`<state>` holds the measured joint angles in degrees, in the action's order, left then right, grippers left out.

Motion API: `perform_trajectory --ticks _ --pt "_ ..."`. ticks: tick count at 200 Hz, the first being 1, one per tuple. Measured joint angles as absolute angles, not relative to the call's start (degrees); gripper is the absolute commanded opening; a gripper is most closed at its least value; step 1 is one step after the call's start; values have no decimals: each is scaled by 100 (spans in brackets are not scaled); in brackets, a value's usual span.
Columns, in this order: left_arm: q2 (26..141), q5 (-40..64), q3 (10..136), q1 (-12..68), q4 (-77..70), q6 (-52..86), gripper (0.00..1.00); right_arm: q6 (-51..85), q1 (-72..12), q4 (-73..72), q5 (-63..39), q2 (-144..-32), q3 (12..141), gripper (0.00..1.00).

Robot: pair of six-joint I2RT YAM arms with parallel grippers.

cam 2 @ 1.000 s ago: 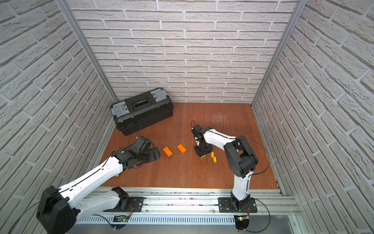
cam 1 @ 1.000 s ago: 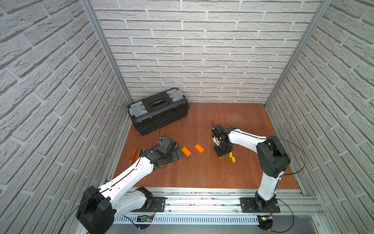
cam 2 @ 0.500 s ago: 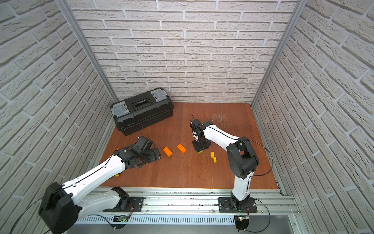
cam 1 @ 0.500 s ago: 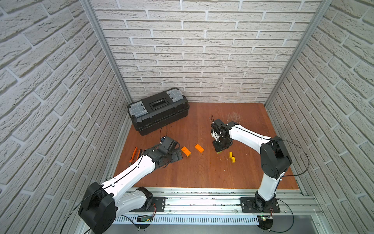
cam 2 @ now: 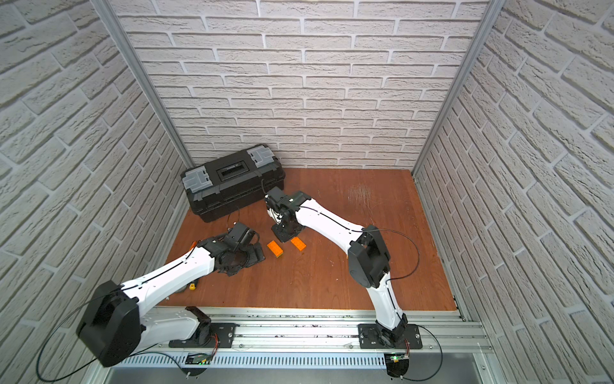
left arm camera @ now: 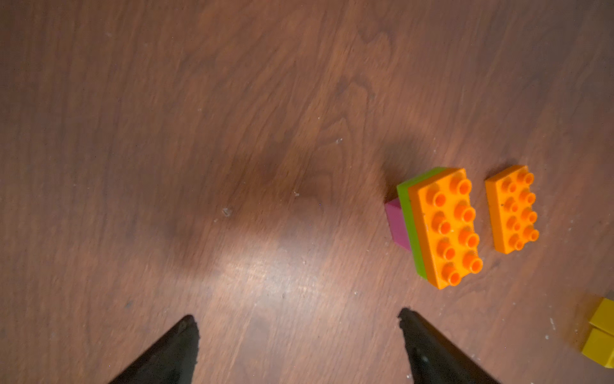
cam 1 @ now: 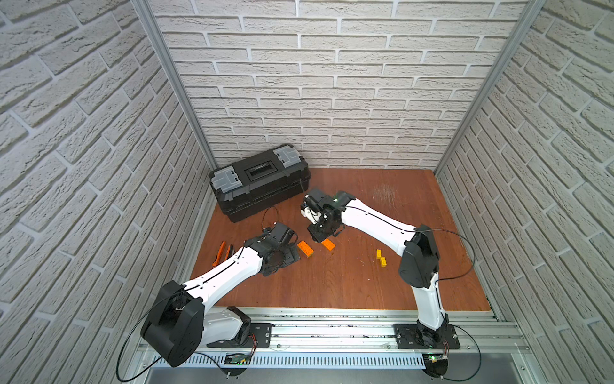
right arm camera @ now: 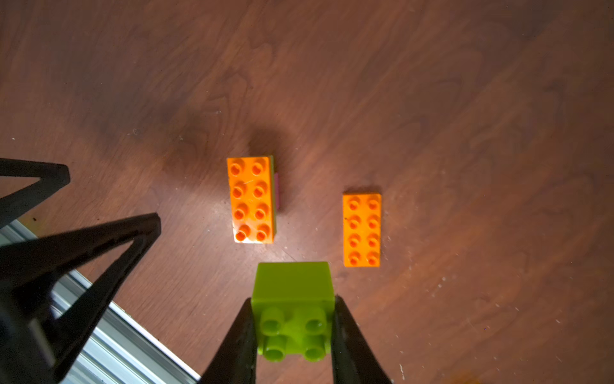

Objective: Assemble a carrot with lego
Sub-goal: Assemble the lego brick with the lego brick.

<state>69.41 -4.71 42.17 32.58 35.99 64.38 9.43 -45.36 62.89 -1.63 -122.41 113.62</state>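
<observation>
On the table [cam 1: 332, 282]: pink-lime-orange stack [left arm camera: 442, 226] done; loose orange brick [left arm camera: 511, 209], yellow bricks [cam 1: 381, 257] pending; right gripper [right arm camera: 293, 299] clamps green square brick [right arm camera: 292, 286], left gripper [left arm camera: 296, 316] agape.

— What does the table look like from your end?

— I've got a reddish-brown wooden table [cam 1: 349, 282], a bit dusty, with a pale scuffed patch [cam 1: 385, 194] toward the back wall.

— And what's on it?

— A black toolbox [cam 1: 259, 183] sits in the far left corner, lid shut. Orange-handled pliers [cam 1: 219, 252] lie by the left edge. Near the middle I see a small stack [cam 1: 305, 248]: pink at the bottom, lime-green above it, orange on top, studs up. A loose orange brick [cam 1: 328, 245] lies flat just beside it, not touching. Two yellow bricks [cam 1: 381, 258] lie side by side further right, well apart from the others.
</observation>
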Motion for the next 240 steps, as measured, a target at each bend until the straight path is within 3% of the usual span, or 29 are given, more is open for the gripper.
perform_trajectory --ticks 81,240 --pt "4952 -462 3199 2620 3533 6906 95 921 -4790 6810 -242 -13244 12634 2" --pt "5089 -156 3011 2515 3411 6914 95 738 -4912 7269 -8 -13815 13137 2"
